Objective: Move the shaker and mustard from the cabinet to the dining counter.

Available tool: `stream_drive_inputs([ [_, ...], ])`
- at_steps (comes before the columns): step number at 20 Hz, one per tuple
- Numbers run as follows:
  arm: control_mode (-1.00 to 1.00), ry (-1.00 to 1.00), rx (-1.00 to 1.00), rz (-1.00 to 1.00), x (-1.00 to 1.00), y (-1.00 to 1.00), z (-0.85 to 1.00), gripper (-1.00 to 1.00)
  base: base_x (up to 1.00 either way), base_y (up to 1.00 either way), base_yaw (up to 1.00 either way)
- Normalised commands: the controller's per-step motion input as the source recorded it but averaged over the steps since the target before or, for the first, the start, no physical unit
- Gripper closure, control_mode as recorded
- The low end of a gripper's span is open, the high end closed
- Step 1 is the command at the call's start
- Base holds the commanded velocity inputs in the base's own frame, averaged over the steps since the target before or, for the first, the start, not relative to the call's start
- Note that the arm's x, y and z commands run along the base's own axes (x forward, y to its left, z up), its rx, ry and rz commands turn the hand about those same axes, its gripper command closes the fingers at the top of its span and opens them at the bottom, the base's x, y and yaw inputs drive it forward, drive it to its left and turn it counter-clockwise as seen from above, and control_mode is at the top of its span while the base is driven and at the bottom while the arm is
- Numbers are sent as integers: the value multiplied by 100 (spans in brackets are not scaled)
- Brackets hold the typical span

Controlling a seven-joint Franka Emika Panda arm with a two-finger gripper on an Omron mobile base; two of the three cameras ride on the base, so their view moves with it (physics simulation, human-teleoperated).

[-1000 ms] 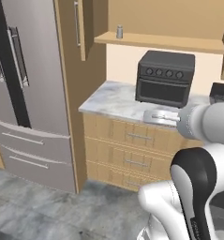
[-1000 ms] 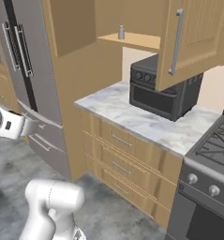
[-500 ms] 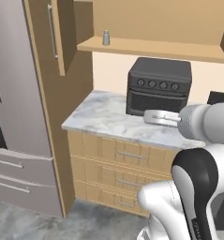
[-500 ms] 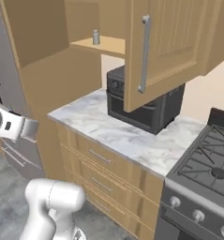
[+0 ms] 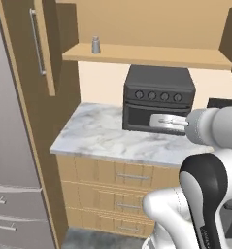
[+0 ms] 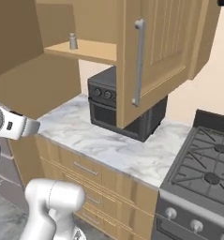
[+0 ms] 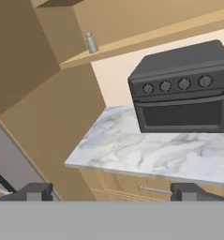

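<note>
The small grey shaker (image 5: 95, 44) (image 6: 73, 41) (image 7: 90, 43) stands upright at the left end of the open cabinet's wooden shelf (image 5: 151, 56) (image 6: 92, 50) (image 7: 151, 35). Both cabinet doors are swung open: one (image 5: 43, 44) on the left, the other (image 6: 162, 51) in front of the oven. My gripper (image 5: 158, 120) (image 6: 33, 127) (image 7: 112, 192) hovers well below and short of the shelf, level with the oven. Its fingertips (image 7: 36, 191) are wide apart, open, with nothing between them. The mustard and the dining counter are out of view.
A black toaster oven (image 5: 158, 99) (image 6: 123, 108) (image 7: 181, 89) sits on a small marble countertop (image 5: 103, 138) (image 6: 108, 145) above wooden drawers (image 5: 122, 177). A gas stove (image 6: 202, 164) is on the right and a steel fridge (image 5: 10, 170) on the left.
The whole picture has shifted: the base has driven right and closer, so the fridge slid off left and the cabinet and oven loom larger. The gripper stays open.
</note>
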Motion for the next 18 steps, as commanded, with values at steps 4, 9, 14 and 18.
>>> stream_drive_inputs([
  [4,100,0,0,0,0,0,0,-100,35,71,-23],
  [9,100,0,0,0,0,0,0,-100,29,54,-21],
  [14,100,0,0,0,0,0,0,-100,33,-5,-14],
  [18,100,0,0,0,0,0,0,-100,27,-41,-10],
])
